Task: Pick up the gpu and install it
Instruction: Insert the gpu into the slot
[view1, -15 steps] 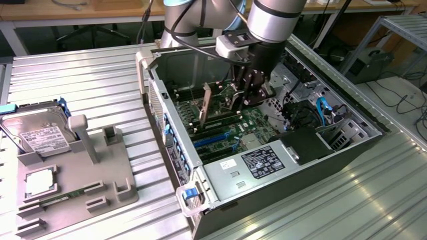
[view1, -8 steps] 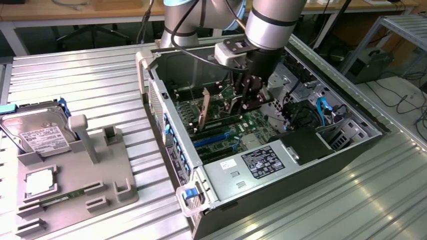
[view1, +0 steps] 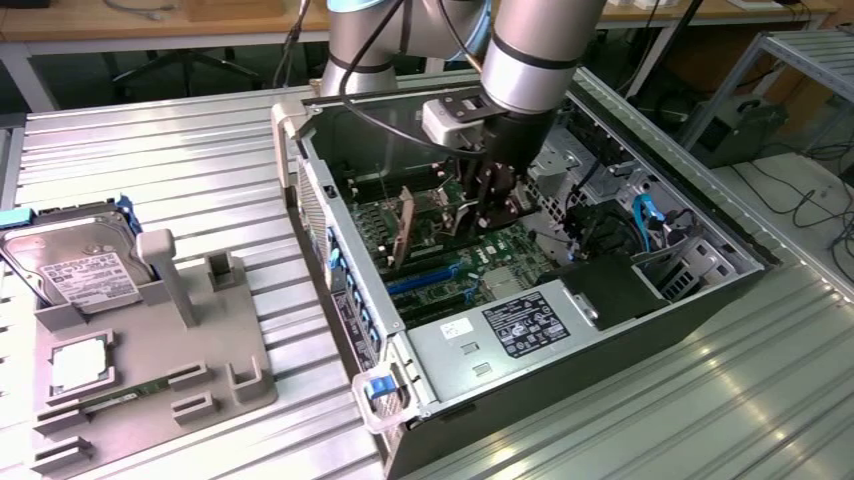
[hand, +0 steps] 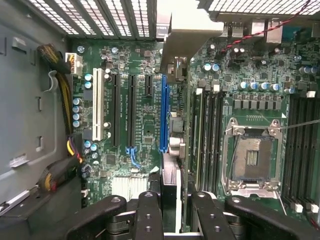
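The thin dark gpu card (hand: 169, 187) with its pale metal end bracket (hand: 182, 37) stood edge-on between the black fingers (hand: 149, 215) of the hand (hand: 170, 220), which pinched it from both sides. It hung inside the open black computer case (view1: 641, 345), just beside the long blue slot (hand: 163, 112) of the green motherboard (hand: 250, 90). The case lay on the ribbed metal bench (view1: 174, 160). Near the bench's edge at the exterior view's left, a grey holder tray (view1: 200, 370) carried a silver hard drive (view1: 74, 265).
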